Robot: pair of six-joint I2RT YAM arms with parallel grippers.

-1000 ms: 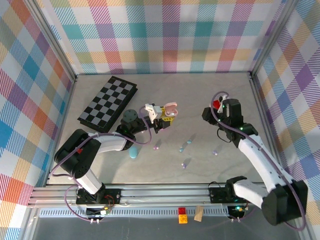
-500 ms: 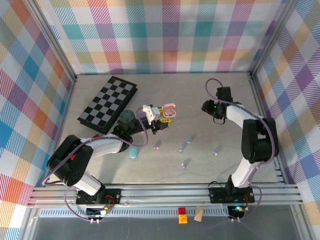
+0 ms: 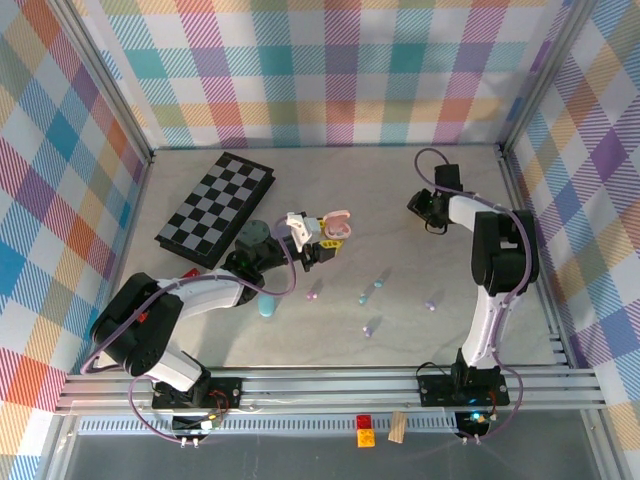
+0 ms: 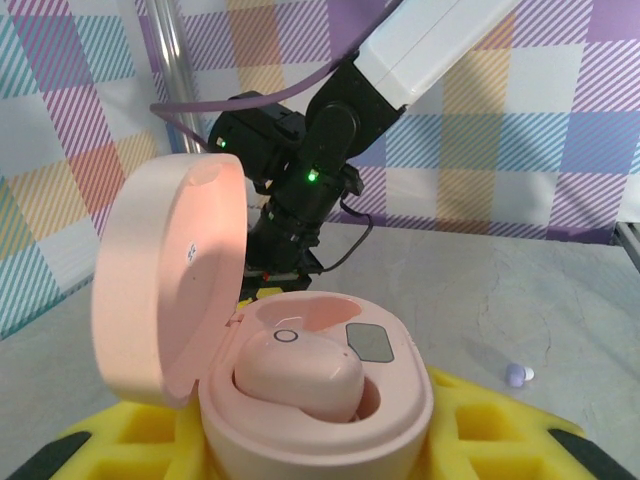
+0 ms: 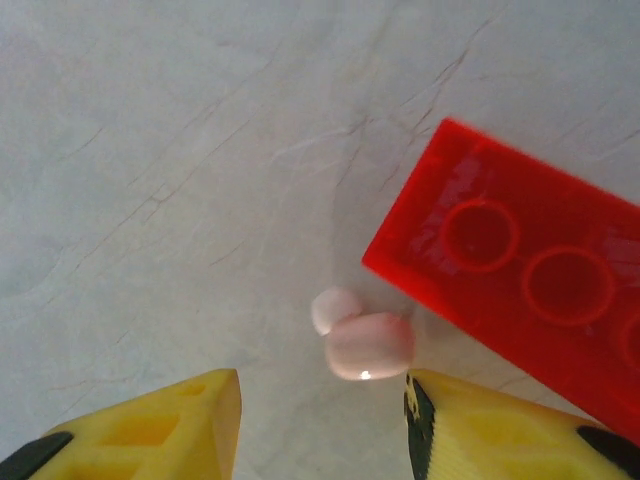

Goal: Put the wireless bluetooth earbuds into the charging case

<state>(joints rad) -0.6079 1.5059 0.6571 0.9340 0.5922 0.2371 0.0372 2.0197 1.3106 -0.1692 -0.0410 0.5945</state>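
Observation:
My left gripper is shut on the open pink charging case, left of the table's middle. In the left wrist view the case sits between the yellow fingers with its lid swung up. One pink earbud lies in a socket. My right gripper stands open at the back right, low over the table. A second pink earbud lies on the table just beyond its fingertips, close to the right one and touching neither. Lavender earbuds and a blue earbud lie loose mid-table.
A red block lies right behind the pink earbud, almost touching it. A folded chessboard lies at the back left. A light-blue case rests near the left arm. Patterned walls close in the table on three sides.
The right arm has swung round and its gripper has shifted a little toward the back wall. The left gripper has stayed almost in place with the pink case.

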